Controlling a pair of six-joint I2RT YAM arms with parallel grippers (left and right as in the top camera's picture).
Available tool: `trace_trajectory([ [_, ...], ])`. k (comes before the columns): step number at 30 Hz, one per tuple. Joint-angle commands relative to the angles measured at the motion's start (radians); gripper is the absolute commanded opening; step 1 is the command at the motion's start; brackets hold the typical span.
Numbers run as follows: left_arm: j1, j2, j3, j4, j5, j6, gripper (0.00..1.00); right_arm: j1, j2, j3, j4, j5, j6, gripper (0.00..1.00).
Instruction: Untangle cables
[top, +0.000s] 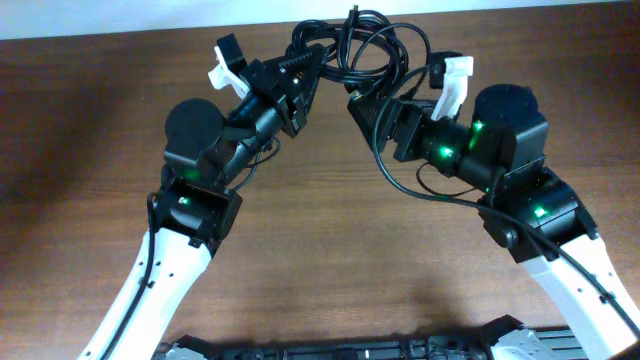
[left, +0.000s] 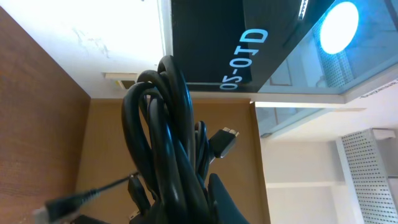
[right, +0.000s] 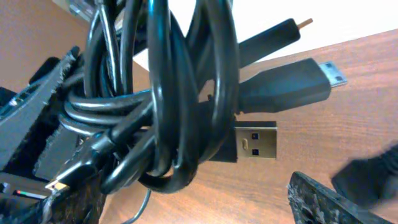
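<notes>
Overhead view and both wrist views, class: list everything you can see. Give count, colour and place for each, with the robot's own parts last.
cables: several in one knotted bundle, black, far side of the table between the grippers
plug ends: three in the right wrist view, black with metal tips, sticking out of the bundle
table: one, brown wood, under everything
dark panel: one, black with pale lettering, overhead in the left wrist view
round lamp: one, bluish white, beside the panel
left gripper: one, black, shut on the cables
right gripper: one, black, jaws wide, the bundle between them
arms: two, white and black with green lights, reaching in from the near side
</notes>
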Motion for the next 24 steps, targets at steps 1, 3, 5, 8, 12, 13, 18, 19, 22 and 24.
trace_trajectory([
  [1,-0.005,-0.006,0.014,0.009,0.016,0.017,0.00,0.003,0.000,0.002,0.017,0.122,0.027,0.90],
  [3,-0.005,-0.006,0.014,-0.011,0.023,0.058,0.00,0.003,0.000,0.002,0.039,0.137,0.028,0.90],
  [5,-0.005,-0.006,0.014,-0.041,0.023,0.063,0.00,0.003,-0.001,0.002,0.060,0.137,0.028,0.90],
  [8,-0.005,-0.006,0.014,-0.035,0.024,0.066,0.00,0.003,0.000,0.002,0.055,0.138,0.028,0.90],
  [12,-0.005,-0.006,0.014,-0.014,0.019,0.065,0.00,0.003,0.000,0.002,0.010,0.145,0.027,0.89],
  [13,-0.005,-0.006,0.014,-0.002,0.012,0.065,0.00,0.003,0.000,0.002,-0.008,0.145,0.027,0.89],
  [18,-0.005,-0.006,0.014,0.017,0.015,0.061,0.00,0.003,0.001,0.002,-0.029,0.168,0.028,0.86],
  [19,-0.005,-0.006,0.014,0.019,0.016,0.061,0.00,0.003,0.001,0.002,-0.029,0.176,0.028,0.86],
  [22,-0.005,-0.006,0.014,0.021,0.017,0.061,0.00,0.003,0.010,0.002,-0.047,0.208,0.028,0.86],
  [24,-0.005,-0.006,0.014,0.029,0.026,0.061,0.00,0.003,0.024,0.002,-0.072,0.247,0.028,0.85],
])
